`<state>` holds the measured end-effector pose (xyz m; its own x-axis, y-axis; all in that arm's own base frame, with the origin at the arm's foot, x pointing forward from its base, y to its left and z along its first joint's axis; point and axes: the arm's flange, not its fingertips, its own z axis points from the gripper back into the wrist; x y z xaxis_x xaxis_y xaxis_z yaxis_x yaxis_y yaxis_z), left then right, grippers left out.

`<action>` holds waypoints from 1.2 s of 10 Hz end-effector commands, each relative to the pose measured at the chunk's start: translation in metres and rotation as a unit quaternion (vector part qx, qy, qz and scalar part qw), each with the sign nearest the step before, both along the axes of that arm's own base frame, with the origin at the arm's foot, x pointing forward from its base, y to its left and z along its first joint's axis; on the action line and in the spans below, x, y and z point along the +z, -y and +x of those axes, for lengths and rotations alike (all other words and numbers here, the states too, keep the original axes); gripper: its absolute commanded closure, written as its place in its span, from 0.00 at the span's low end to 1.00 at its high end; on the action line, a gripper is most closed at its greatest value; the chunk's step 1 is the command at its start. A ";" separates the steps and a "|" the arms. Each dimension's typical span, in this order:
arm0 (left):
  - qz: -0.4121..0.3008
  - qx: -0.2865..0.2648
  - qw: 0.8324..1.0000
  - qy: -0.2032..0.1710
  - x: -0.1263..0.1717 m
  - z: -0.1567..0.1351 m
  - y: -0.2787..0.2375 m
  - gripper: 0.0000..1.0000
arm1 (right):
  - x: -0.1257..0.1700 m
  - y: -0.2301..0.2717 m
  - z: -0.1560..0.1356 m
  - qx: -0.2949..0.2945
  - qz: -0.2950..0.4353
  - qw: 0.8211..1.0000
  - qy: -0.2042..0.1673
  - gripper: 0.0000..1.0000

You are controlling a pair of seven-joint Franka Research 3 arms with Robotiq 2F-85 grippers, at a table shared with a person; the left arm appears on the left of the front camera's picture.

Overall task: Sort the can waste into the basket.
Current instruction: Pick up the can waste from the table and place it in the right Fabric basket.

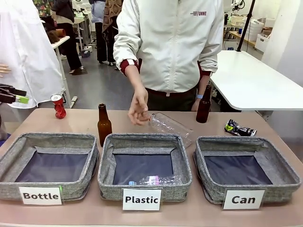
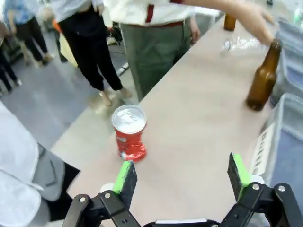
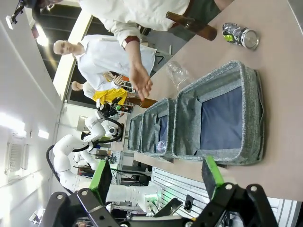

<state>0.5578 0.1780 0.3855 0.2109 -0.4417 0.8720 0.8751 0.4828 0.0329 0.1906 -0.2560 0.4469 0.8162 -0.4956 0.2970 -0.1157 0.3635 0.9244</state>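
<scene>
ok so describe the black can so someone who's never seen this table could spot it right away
Find the grey basket with the "Can" card, at the robot's right end of the row of three. Just beyond its far rim, the black can lies on the table. It is crushed, with green-yellow marks, unlike the upright red can far to the left and the brown bottle nearby.

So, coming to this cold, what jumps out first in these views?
Three grey labelled baskets line the near edge, with the Can basket rightmost. The person's hand hangs beside a clear plastic bottle lying behind the middle basket. The red can stands far left, just ahead of the open left gripper, and the black can lies behind the Can basket.
</scene>
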 end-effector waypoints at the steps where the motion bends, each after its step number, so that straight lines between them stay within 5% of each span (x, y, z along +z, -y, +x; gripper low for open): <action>1: 0.036 -0.022 0.998 0.054 -0.017 0.003 0.002 0.00 | 0.002 0.002 0.001 -0.001 0.001 1.000 0.017 0.00; 3: 0.028 -0.019 0.999 0.028 -0.012 0.006 0.002 0.00 | 0.002 0.002 0.001 -0.001 0.001 1.000 0.017 0.00; 7: 0.036 -0.022 0.999 0.034 -0.017 0.006 0.000 0.00 | 0.002 0.002 0.001 -0.001 0.001 1.000 0.017 0.00; 12: 0.048 -0.026 0.998 0.020 -0.059 0.083 -0.006 0.00 | 0.002 0.002 0.001 -0.001 0.001 1.000 0.017 0.00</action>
